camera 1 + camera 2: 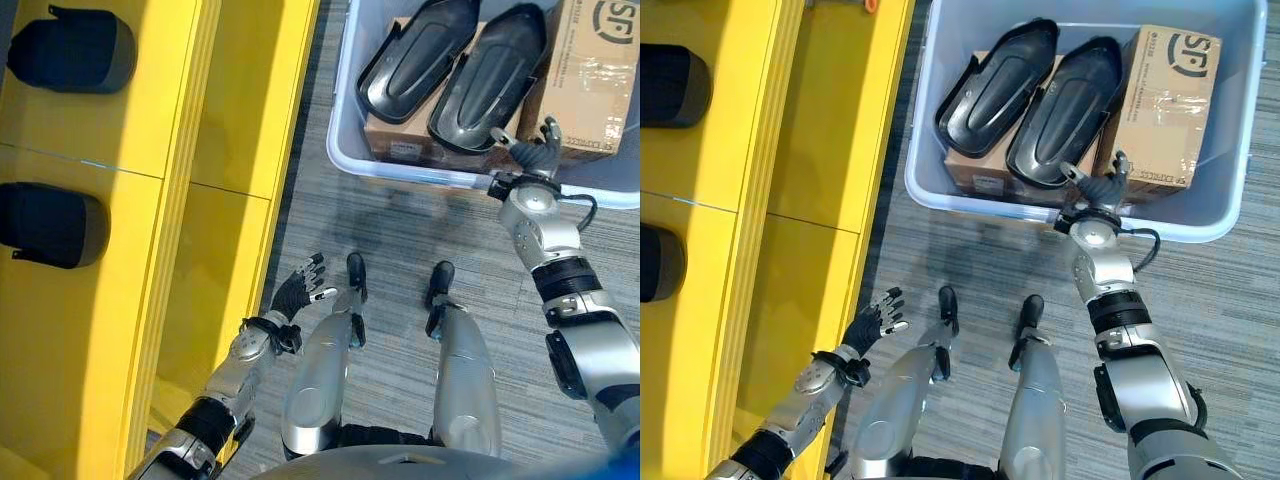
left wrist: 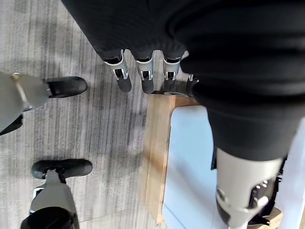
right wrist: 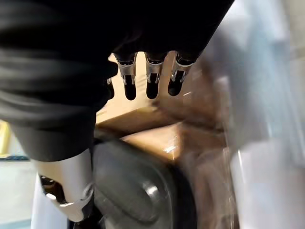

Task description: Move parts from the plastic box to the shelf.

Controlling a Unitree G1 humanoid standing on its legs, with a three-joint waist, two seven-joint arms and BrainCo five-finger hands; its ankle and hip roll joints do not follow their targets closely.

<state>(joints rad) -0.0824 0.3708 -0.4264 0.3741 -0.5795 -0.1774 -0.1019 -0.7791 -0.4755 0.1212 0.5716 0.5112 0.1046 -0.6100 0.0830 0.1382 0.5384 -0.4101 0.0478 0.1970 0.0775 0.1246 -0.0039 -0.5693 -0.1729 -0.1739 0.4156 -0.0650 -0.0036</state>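
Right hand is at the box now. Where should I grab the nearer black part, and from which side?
Probably the near end of the right-hand black part, approached from above. It lies hollow side up, tilted on a cardboard box inside the plastic box. Its raised rim gives the fingers an edge to pinch. The right hand hovers open over the near wall.

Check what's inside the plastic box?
The plastic box holds two black parts lying side by side on a low cardboard box, plus a taller cardboard box. Anything beneath them is covered.
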